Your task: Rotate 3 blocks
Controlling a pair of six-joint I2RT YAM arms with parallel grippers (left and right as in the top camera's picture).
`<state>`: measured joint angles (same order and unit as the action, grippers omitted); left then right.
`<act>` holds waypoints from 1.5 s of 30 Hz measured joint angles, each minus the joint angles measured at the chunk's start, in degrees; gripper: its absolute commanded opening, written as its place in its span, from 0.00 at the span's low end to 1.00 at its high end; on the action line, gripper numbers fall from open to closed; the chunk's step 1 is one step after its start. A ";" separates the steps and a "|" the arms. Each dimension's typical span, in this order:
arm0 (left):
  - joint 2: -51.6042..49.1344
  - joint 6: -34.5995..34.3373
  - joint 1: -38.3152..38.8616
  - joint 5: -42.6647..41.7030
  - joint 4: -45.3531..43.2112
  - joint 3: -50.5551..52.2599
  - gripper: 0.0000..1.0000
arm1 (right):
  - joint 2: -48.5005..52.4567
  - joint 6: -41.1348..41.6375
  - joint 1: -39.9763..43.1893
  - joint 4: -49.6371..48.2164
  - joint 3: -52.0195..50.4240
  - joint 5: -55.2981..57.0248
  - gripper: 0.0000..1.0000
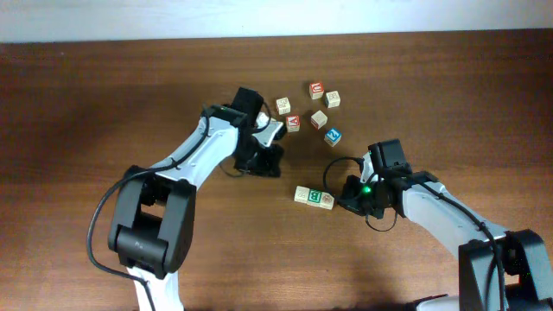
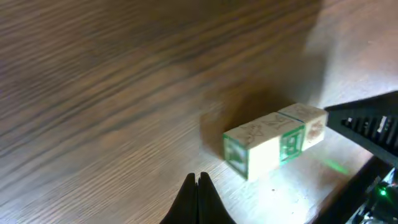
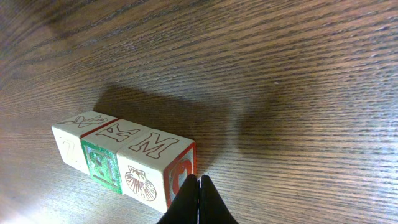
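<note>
Blocks (image 3: pixel 118 152) abut in a row — right pincer (image 3: pixel 198 198) closed.

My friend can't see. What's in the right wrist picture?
Three small wooden letter blocks lie touching in a row on a brown wooden table. The right gripper, shut, points its black tips at the row's red-faced end.

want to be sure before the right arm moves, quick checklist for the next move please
1. Three blocks joined in one straight row: ok.
2. Right tool shut and empty: ok.
3. Right tool touching the red-faced end block: cannot tell; the tips sit right beside it.
4. Left tool shut, empty, apart from the row: ok.
5. Loose cubes well away from the row: ok.
</note>
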<state>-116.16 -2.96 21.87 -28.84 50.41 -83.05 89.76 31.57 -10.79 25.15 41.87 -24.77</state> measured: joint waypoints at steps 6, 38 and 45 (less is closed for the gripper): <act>-1.84 1.88 4.13 -0.79 -0.92 0.02 0.00 | 0.00 -0.02 0.00 0.04 0.00 -0.02 0.04; -5.46 -6.32 5.46 -8.04 0.31 0.94 0.00 | 0.11 -2.03 1.03 3.32 -0.07 -1.29 0.04; -5.46 -6.32 5.46 -9.55 0.07 0.98 0.00 | 0.11 -3.50 1.03 3.08 -0.04 -3.02 0.04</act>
<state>-121.62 -9.28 27.33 -38.39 50.48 -82.06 89.86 28.08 -9.76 28.23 41.82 -27.79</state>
